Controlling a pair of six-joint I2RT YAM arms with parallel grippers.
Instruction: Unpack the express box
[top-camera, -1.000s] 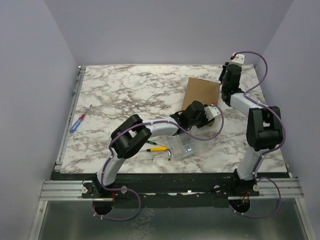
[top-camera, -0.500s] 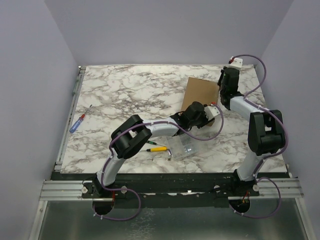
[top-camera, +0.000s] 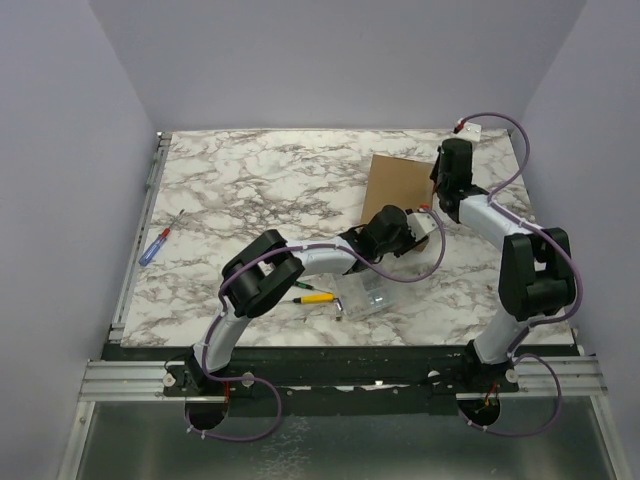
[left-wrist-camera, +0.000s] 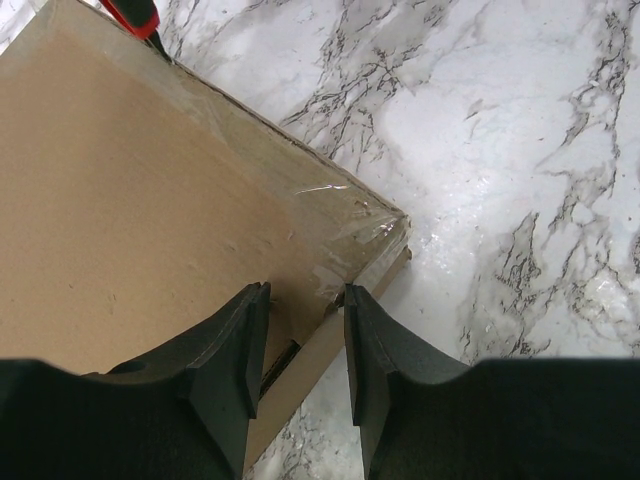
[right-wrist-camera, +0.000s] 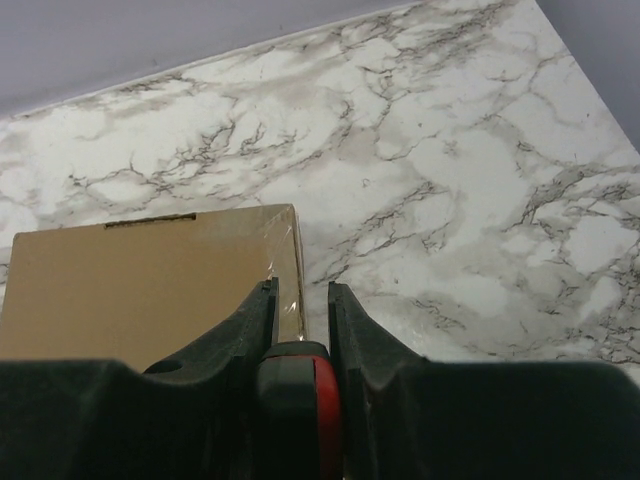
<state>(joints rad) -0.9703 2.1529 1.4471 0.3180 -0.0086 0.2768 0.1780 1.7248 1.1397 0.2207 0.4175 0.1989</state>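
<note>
The express box, flat brown cardboard with clear tape at its edges, lies closed at the back right of the marble table. My left gripper is closed on the box's near right corner; in the left wrist view its jaws straddle the box's side edge. My right gripper is shut on a red and black tool handle at the box's right edge. The tool's dark tip touches the box's far edge in the left wrist view.
A clear plastic compartment case lies near the front, with a yellow-handled tool to its left. A blue screwdriver lies near the table's left edge. Grey walls enclose the table on three sides.
My right wrist has moved a little left and nearer, toward the box's right edge, with the tool in it. My left arm has stayed put.
</note>
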